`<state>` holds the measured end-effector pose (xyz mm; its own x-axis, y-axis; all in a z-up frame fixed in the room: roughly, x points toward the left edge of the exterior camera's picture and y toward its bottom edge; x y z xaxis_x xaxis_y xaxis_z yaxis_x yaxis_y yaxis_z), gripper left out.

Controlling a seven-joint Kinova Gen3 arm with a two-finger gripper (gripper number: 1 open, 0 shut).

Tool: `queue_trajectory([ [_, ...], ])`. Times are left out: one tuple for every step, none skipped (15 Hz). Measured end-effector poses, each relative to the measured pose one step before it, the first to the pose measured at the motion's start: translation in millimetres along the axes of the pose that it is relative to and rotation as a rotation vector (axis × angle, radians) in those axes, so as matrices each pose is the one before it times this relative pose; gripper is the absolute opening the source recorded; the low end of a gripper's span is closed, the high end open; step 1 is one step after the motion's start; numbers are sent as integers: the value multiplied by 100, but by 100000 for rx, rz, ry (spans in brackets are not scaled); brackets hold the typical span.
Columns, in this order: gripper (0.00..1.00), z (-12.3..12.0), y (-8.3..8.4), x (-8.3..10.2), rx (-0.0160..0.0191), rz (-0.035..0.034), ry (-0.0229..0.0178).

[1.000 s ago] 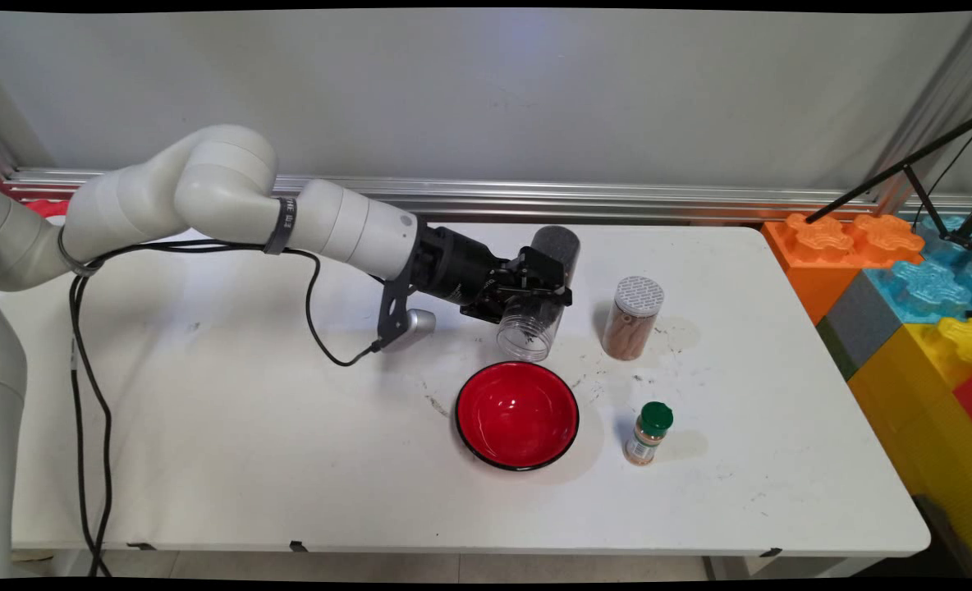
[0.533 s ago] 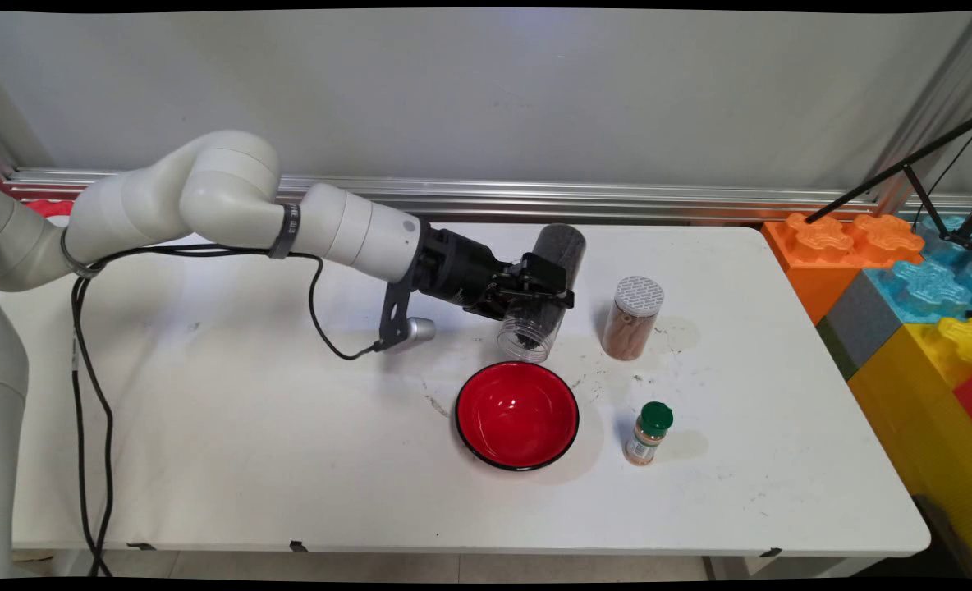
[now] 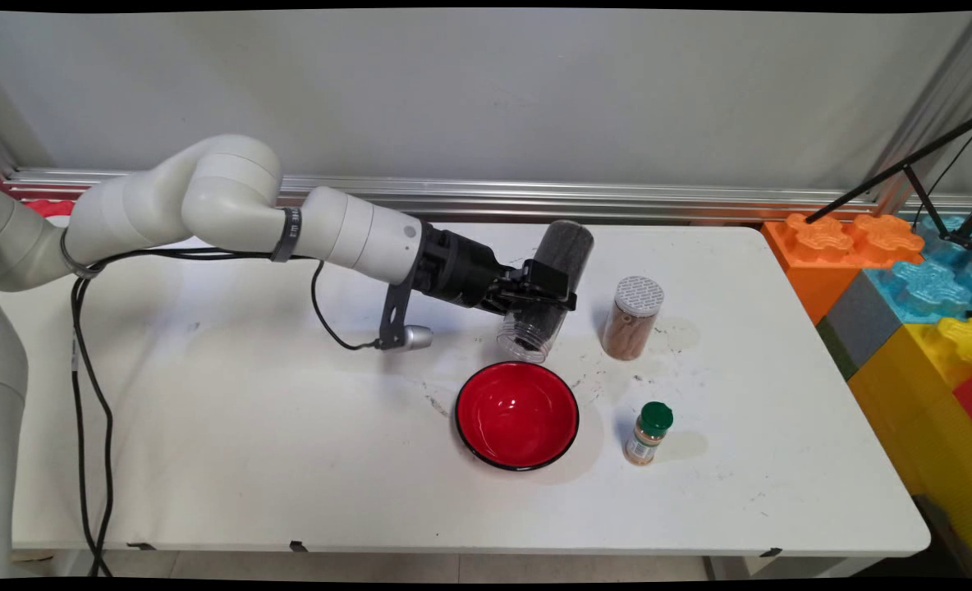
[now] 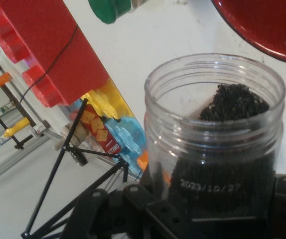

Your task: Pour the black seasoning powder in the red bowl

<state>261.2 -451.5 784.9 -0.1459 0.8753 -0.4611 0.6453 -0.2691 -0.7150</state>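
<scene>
Pincer is clamped round a clear jar of dark grains — tilted, open mouth down, above the red bowl. Smooth plastic is judged slippery — best gripped mid-body.

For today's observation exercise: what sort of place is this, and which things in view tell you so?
Probably a robotics lab: a white robot arm's gripper holds a tilted clear jar of dark granules over a white table, with giant toy blocks and a camera tripod alongside.
</scene>
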Motion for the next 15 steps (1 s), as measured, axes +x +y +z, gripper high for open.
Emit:
queue_trajectory([
  [0,-78,-38,67,195,1259,-68],
  [0,-69,-43,71,182,940,-30],
  [0,-76,-44,70,173,937,-36],
  [0,-70,-60,72,232,789,-30],
  [0,-48,-59,42,188,510,9],
  [0,-68,-66,67,200,558,27],
  [0,-100,-66,76,207,463,6],
  [0,-56,-79,47,238,393,38],
  [0,-43,-49,33,137,230,19],
  [0,-28,-55,50,187,272,14],
  [0,-7,-65,46,201,309,35],
  [0,4,-92,46,287,363,76],
  [0,-1,-81,24,236,344,85],
  [0,-9,-48,19,134,252,46],
  [0,-51,-71,25,193,487,42],
])
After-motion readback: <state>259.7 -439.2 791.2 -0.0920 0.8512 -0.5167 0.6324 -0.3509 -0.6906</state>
